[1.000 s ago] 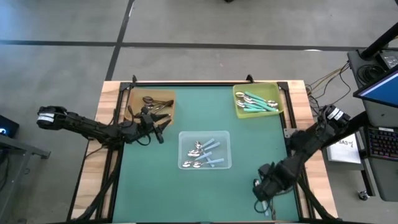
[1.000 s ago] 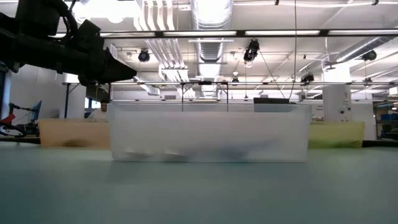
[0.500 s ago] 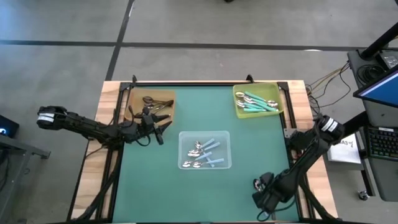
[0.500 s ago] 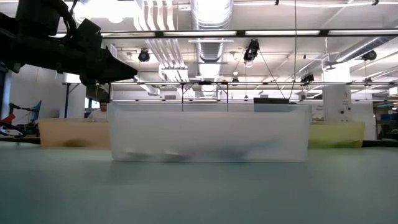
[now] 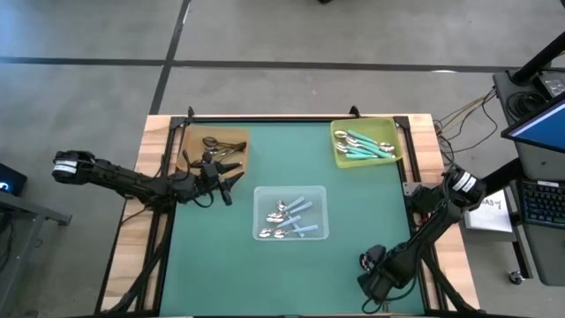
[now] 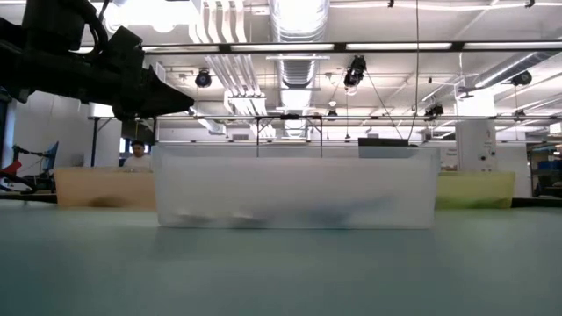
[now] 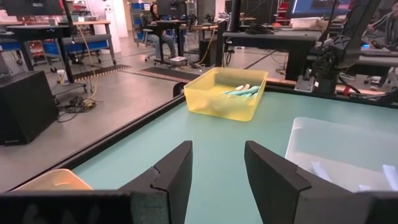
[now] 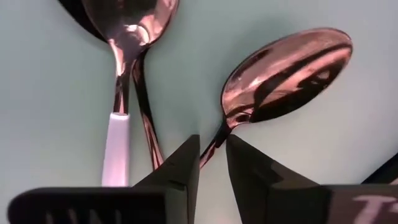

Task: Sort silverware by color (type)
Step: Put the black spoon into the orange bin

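Note:
On the green mat near the table's front right corner lie a dark spoon (image 8: 286, 74), a second dark spoon (image 8: 146, 118) and a pale-handled spoon (image 8: 118, 149). My right gripper (image 8: 212, 148) (image 5: 372, 279) points down over them. Its fingers stand a narrow gap apart on either side of the first spoon's neck; I see no touch. My left gripper (image 7: 214, 168) (image 5: 227, 183) hangs level and open beside the brown tray (image 5: 212, 150), nothing between its fingers. Dark spoons lie in the brown tray, teal-handled ones in the yellow-green tray (image 5: 365, 143), pale-blue-handled ones in the clear tray (image 5: 291, 214).
The clear tray (image 6: 294, 189) stands mid-table, between the brown tray at far left and the yellow-green tray (image 7: 227, 93) at far right. A black frame runs along the table's edges. A person (image 6: 136, 158) sits in the room beyond; a laptop and cables stand off the right side.
My right arm has sunk toward the mat at the front right corner, its gripper shifting a little toward the near edge. The left arm and the trays have kept still.

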{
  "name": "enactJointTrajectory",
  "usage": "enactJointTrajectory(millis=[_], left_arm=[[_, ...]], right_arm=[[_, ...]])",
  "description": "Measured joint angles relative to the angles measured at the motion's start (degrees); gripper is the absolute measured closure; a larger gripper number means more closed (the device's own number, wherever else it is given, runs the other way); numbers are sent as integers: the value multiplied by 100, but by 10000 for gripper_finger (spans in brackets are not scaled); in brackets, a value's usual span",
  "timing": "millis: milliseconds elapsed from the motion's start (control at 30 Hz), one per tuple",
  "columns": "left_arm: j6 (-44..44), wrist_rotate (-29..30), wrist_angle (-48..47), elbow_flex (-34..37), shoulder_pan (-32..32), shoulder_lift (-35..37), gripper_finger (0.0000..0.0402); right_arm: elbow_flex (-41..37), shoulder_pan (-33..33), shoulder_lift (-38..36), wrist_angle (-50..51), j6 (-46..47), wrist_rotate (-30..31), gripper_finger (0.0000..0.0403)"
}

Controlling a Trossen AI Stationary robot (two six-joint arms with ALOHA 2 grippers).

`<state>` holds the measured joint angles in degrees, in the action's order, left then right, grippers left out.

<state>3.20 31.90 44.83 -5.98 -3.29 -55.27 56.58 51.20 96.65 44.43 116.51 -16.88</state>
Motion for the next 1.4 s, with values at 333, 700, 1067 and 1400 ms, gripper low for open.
enactJointTrajectory(millis=[333,700,1067,1400], left_arm=[[4,-2,3,0,0,0,269],[125,0,14,2,0,2,269],[378,-1112,168,0,0,2,269],[497,-1912,693,0,-4,-2,269]], right_arm=[[-111,-178,-57,-36,-771,-60,391],[-88,-217,-1137,695,-517,1504,393],[-82,-1419,-1676,174,-3261,5714,393],[-77,-3563,-1644,-3830,-8716,6145,394]])
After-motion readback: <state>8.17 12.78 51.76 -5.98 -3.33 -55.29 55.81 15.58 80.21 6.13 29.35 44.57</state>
